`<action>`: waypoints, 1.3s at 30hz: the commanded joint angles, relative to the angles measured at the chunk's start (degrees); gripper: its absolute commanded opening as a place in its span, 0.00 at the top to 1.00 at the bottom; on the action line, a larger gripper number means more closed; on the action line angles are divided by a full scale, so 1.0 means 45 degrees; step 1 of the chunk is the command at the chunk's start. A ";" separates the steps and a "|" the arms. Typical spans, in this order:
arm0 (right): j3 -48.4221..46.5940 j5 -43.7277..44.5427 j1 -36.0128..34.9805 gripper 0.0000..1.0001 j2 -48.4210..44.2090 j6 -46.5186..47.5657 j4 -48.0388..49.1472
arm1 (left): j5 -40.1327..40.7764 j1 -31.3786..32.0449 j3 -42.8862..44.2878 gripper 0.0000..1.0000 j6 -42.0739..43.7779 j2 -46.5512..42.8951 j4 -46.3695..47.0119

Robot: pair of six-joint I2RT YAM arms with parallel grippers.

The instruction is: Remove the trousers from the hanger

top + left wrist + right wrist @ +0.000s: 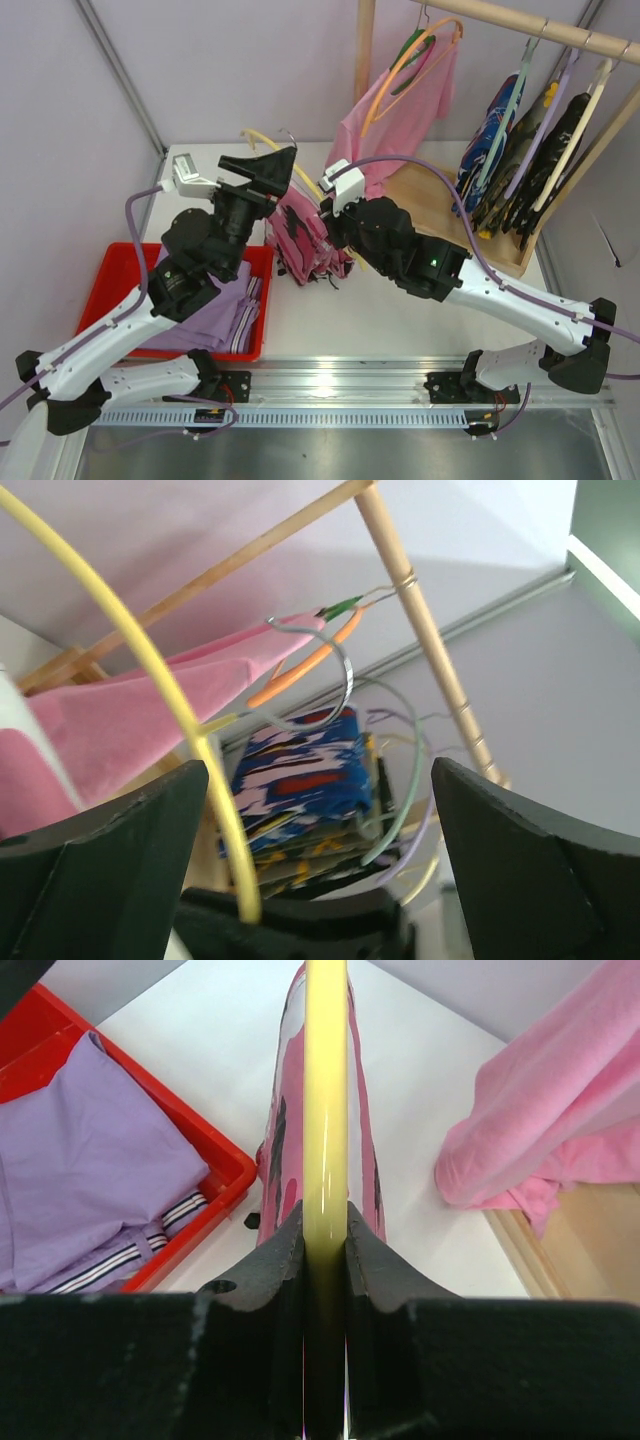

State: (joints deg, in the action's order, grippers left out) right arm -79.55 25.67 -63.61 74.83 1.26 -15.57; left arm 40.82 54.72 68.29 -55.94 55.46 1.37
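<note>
From above, the trousers hang bunched between the two arms over the tabletop. They're just right of the red bin, with the hanger arching up behind the left jaws. Left wrist now: jaws spread wide, and the hanger runs down between them, close by one finger. Right wrist: jaws clamped tight on the hanger, trousers draped beneath it on both sides.

Bright even light; soft shadows on table; wrist views blurred up close
</note>
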 commanded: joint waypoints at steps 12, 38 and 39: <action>-0.2476 0.1268 0.0836 1.00 -0.0086 -0.0006 0.2465 | -0.4881 -0.0050 -0.3827 0.00 0.7404 -0.3496 -0.1965; -0.4647 0.0096 0.0562 1.00 0.0970 -0.0221 0.2113 | -0.0147 0.0243 -0.6699 0.12 1.1257 0.0799 0.5338; -0.4685 0.0115 0.0562 1.00 0.0969 -0.0201 0.2094 | -0.0029 0.0243 -0.6583 0.13 1.1453 0.0916 0.5438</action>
State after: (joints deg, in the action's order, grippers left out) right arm -96.77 25.21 -60.90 81.97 0.91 -19.88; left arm 34.79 55.86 39.27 -8.32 58.11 15.31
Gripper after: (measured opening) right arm 0.178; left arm 0.885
